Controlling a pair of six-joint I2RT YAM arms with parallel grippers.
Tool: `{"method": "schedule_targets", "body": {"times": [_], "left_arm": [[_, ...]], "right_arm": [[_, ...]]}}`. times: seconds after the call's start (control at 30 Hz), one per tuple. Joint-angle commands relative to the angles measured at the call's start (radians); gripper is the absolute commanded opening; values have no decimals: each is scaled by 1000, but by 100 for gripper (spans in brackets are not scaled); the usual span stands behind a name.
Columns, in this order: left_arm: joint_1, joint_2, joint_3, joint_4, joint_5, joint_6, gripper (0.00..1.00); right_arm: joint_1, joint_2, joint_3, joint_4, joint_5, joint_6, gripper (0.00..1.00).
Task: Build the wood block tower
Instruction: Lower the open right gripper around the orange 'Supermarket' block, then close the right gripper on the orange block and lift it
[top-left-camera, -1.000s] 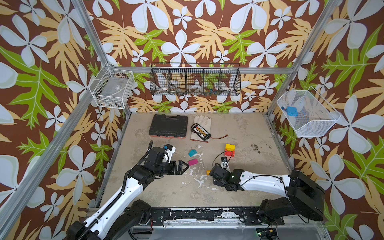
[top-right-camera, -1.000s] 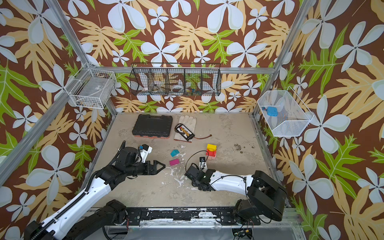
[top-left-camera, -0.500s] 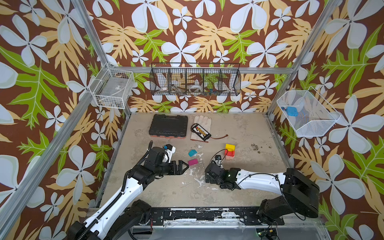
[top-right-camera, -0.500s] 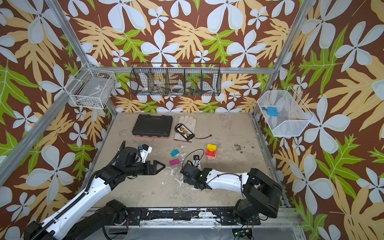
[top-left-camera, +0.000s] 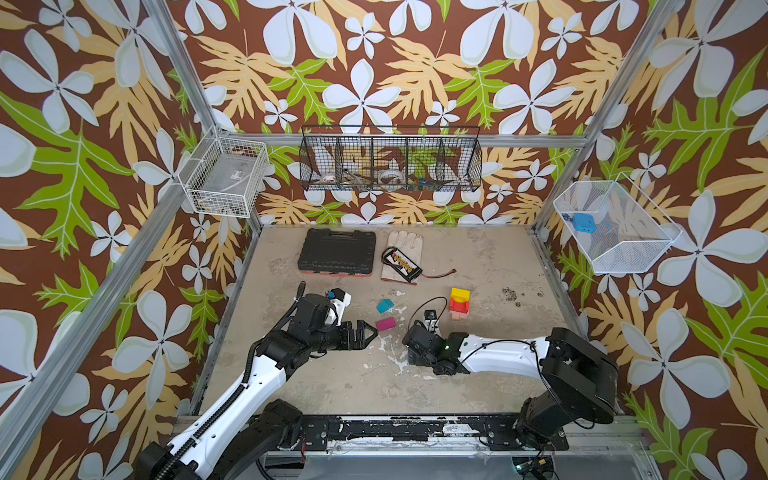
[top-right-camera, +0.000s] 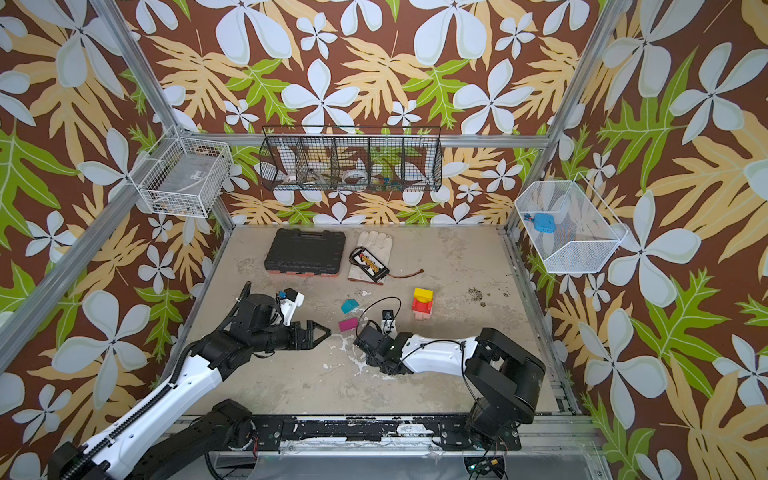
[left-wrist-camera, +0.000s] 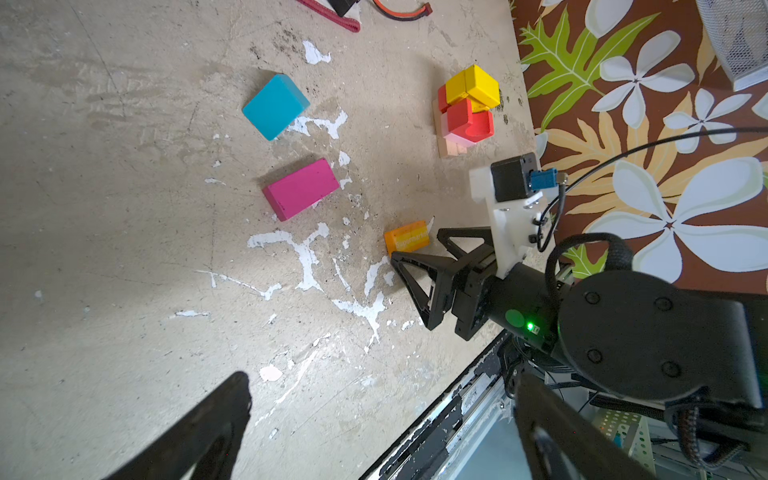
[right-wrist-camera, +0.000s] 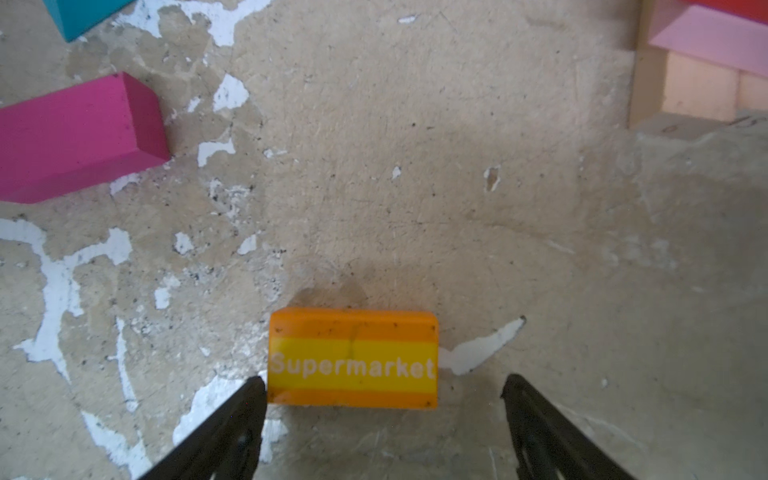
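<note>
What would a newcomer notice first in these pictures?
The loud wallpaper of leaves and flowers covers all walls. Right of the middle stands a small tower, yellow over red, with a teal block and a magenta block lying loose to its left. Nearer, the open right claw has an orange Supermarket block between its fingertips.
</note>
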Motion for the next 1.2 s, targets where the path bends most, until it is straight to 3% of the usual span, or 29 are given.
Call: {"method": "schedule_targets", "body": {"times": [0.0,0.3,0.77,1.17], "left_arm": [[-2,-2,0,13,-3,0,100],[-2,-2,0,14,-1,0,100],[-2,-5,-1,15,0,0,100],[-2,-5,-1,15,0,1,100]], "right_arm": [[1,19,16,-18,26,2,88],[1,80,57,-13,12,-7,82],[0,85,60,-29,19,0,51],[-17,-112,39,-131,96,-6,43]]}}
